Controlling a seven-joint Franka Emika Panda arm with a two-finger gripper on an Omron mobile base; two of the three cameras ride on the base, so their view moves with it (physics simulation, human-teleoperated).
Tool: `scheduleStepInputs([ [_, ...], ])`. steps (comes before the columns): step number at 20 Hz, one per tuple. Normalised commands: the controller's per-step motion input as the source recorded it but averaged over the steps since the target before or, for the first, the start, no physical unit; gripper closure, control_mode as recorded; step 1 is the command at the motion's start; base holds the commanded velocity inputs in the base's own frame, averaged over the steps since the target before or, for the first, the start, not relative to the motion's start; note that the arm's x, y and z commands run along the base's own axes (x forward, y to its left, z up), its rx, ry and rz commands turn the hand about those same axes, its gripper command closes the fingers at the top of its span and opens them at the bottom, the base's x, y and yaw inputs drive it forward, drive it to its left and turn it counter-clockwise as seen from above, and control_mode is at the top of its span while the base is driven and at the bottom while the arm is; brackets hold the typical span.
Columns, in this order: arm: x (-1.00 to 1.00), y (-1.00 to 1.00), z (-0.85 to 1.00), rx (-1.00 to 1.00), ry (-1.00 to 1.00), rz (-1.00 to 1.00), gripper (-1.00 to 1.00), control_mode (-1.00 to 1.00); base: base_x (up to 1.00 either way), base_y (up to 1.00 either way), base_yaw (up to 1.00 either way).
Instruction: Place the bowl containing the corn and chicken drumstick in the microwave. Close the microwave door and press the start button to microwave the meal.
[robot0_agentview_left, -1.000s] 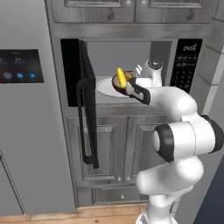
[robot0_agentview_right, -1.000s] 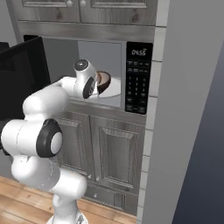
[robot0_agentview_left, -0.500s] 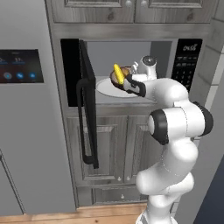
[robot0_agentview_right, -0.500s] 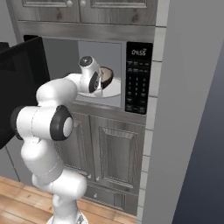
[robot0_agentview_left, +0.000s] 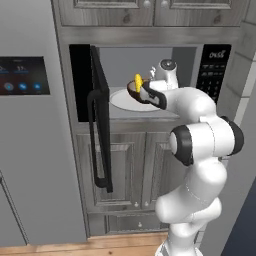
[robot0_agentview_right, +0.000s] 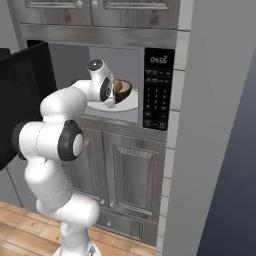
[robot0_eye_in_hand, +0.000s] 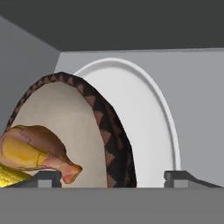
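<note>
Left base view: the gripper (robot0_agentview_left: 141, 93) has released the bowl (robot0_agentview_left: 134, 91) on the turntable (robot0_agentview_left: 125, 101) inside the microwave (robot0_agentview_left: 150, 82).

Right base view: bowl (robot0_agentview_right: 123, 89) resting on the plate.

Hand view: fingers (robot0_eye_in_hand: 46, 178) straddle the rim, wide open; turntable (robot0_eye_in_hand: 148, 127) directly ahead.

a tall grey fridge (robot0_agentview_left: 30, 150) stands at the left, with a dark screen (robot0_agentview_left: 24, 76) of small blue icons set in its front. grey wood-grain upper cabinets (robot0_agentview_left: 150, 6) run along the top, and their round knobs (robot0_agentview_left: 146, 3) sit at the lower edge of the doors. two grey panelled lower cabinet doors (robot0_agentview_right: 135, 172) stand below. a light wooden floor (robot0_agentview_right: 25, 225) lies at the bottom. a plain grey wall panel (robot0_agentview_right: 210, 125) rises at the right.
</note>
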Motion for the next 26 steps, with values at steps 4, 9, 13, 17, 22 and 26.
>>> scheduleStepInputs([
  [4,-0.81,0.02,0.08,-0.02,-0.15,0.00,-1.00,-1.00,0.00,0.00,0.00],
  [9,-1.00,0.00,0.41,0.00,-0.11,0.00,-1.00,-1.00,0.00,0.00,0.00],
  [13,-1.00,0.00,0.63,-0.05,-0.06,0.05,-1.00,-1.00,0.00,0.00,0.00],
  [17,-1.00,0.00,0.52,-0.13,-0.04,0.14,-1.00,-1.00,0.00,0.00,0.00],
  [22,-0.97,0.09,0.50,-0.21,0.01,0.26,-1.00,-1.00,0.00,0.00,0.00],
  [26,-0.77,0.32,0.38,-0.30,0.01,0.34,-1.00,-1.00,0.00,0.00,0.00],
])
